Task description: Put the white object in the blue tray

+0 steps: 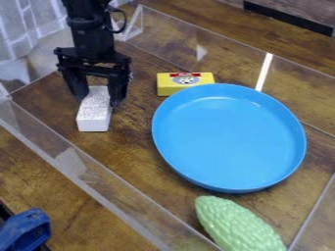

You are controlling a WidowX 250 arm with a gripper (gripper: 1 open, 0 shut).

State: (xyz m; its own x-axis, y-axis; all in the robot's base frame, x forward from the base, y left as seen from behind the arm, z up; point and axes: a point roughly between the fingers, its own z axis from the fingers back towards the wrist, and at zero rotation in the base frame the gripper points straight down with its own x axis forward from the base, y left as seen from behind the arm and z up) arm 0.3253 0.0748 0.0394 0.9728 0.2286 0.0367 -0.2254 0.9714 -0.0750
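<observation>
The white object (93,112), a small rectangular block with a grey-speckled, spongy face, lies on the wooden desk (131,167) left of the blue tray (229,135); we see the black claw (93,91) spread wide, pointing down at its far end.

A wooden table (157,186) is seen under clear plastic walls. A black gripper (93,96) is pointed straight down at the far left, with its fingers spread wide. A white block (93,111) is seen just below it, with its far end between the fingers. Whether it is touched cannot be told. A yellow packet (185,81) is laid to the right, just beside the far rim of a big blue tray (230,136). A bumpy green thing (238,225) is seen at the near edge.
</observation>
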